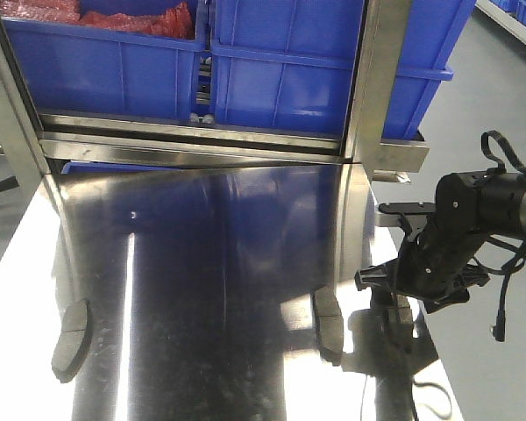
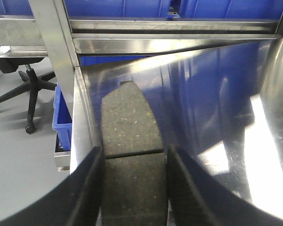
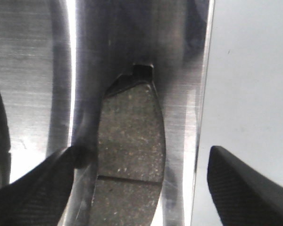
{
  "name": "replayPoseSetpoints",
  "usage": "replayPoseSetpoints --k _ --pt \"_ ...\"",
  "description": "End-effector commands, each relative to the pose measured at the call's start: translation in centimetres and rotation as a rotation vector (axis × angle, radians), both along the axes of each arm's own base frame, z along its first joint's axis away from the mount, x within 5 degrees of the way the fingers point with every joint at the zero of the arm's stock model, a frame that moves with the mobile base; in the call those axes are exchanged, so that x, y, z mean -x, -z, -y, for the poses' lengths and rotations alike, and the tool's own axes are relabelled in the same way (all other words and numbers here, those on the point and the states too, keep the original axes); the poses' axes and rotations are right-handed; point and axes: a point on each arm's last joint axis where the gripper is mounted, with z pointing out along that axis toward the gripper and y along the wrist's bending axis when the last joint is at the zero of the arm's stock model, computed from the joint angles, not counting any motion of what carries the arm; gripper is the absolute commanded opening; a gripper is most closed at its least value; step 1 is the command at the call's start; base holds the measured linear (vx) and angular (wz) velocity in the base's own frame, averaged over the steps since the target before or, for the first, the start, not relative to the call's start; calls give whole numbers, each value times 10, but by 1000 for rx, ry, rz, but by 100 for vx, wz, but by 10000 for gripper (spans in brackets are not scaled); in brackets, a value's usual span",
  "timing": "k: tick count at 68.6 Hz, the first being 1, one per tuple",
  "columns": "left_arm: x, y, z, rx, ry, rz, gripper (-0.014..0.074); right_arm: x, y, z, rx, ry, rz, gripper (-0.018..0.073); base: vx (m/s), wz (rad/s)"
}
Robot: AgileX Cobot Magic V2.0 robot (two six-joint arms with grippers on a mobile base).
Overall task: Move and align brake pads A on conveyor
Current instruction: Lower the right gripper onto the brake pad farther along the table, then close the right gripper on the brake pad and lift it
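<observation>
All pads but one are found flat on the steel table [image 1: 202,263], not on any conveyor seen: the left brake pad [image 2: 127,122] is held up between the closed fingers [image 2: 87,188] of the left gripper [image 2: 134,150], the right brake pad [image 3: 132,127] is framed between the parted fingers of the right gripper [image 3: 145,151], each long axis being pointed toward the blue bins [image 1: 280,70].

Front: high, looking down across steel table [image 1: 228,263] toward blue bins [image 1: 289,70] at 12 o'clock. Left wrist: close, low, facing same bins, with held left brake pad [image 1: 70,338], outside front view. Right wrist: closer, almost straight down, sharing right brake pad [image 1: 329,324] at 5 o'clock.
</observation>
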Motion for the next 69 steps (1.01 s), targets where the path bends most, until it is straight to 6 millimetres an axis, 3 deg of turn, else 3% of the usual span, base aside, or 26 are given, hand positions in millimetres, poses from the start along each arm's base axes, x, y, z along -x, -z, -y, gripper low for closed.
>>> replayPoseSetpoints --k 1,24,42,69 --pt "-2 -18 0 12 -8 120 72 -6 -21 0 -10 -11 90 512 0 0" --pt "-2 -18 0 12 -8 120 72 -7 -11 0 -1 -17 55 410 0 0" --pt "-2 -18 0 12 -8 120 72 -7 -14 0 -3 -19 67 334 0 0" --pt "-2 -18 0 12 -8 120 72 -7 -14 0 -1 -27 66 62 0 0"
